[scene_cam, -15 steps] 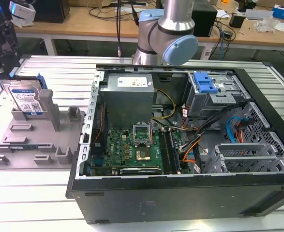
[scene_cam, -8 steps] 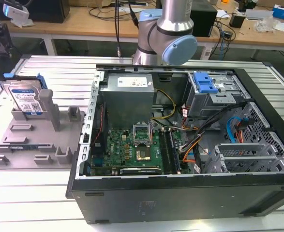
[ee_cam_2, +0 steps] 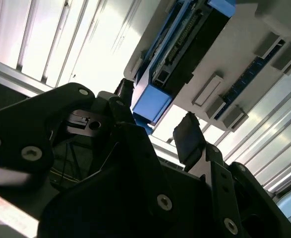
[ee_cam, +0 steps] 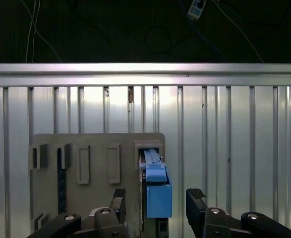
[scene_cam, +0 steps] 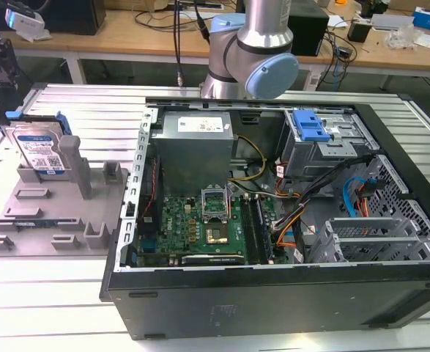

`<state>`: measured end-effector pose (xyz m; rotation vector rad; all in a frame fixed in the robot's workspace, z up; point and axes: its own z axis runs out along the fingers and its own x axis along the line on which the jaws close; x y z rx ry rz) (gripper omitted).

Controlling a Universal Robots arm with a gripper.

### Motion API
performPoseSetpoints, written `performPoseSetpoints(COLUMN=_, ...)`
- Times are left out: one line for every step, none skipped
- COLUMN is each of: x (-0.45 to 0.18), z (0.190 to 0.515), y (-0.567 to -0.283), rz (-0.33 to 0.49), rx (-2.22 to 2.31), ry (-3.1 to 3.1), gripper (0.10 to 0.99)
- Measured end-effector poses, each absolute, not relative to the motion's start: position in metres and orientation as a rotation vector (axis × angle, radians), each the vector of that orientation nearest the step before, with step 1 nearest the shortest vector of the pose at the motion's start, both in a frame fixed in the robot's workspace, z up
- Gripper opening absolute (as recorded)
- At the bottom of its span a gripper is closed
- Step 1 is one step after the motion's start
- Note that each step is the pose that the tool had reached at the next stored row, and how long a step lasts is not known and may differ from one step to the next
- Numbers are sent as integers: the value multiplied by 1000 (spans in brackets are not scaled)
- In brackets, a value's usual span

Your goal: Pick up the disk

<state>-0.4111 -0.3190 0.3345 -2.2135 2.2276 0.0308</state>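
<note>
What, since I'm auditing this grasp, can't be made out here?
Silver rectangular hard disk with blue rails: lower part, exterior view, hidden by grey moulded holder tray.
Its label, both wrist views: turned out of sight.
Black gripper: body cut off at first wrist view's edge.

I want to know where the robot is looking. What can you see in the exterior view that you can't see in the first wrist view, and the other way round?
Exterior view: the open computer case, the robot arm and the white-and-blue label on the disk.
First wrist view: how the gripper stands, open, with one finger on either side of the disk's blue end and not touching it.
Both: the disk standing on edge in the grey holder on the ribbed metal table.
</note>
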Motion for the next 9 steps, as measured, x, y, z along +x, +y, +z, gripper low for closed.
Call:
performPoseSetpoints(x=-411, z=334, y=-319, rz=31, rx=-2213, ry=2228, gripper=604)
performPoseSetpoints(x=-411, z=334, y=-319, rz=31, rx=-2213, ry=2228, gripper=604)
performPoseSetpoints(x=-411, z=334, y=-319, rz=31, rx=-2213, ry=2228, gripper=604)
performPoseSetpoints(x=-411, z=333, y=-319, rz=31, rx=-2213, ry=2228, gripper=604)
performPoseSetpoints(x=-410, z=333, y=-319, rz=31, rx=-2213, ry=2228, gripper=604)
performPoseSetpoints(x=-410, z=332, y=-319, rz=30, rx=-2213, ry=2228, gripper=604)
performPoseSetpoints(x=-410, z=331, y=-319, rz=30, rx=-2214, ry=2228, gripper=604)
performPoseSetpoints(x=-410, z=330, y=-319, rz=30, rx=-2214, ry=2228, gripper=604)
performPoseSetpoints(x=-410, z=329, y=-319, rz=29, rx=-2214, ry=2228, gripper=604)
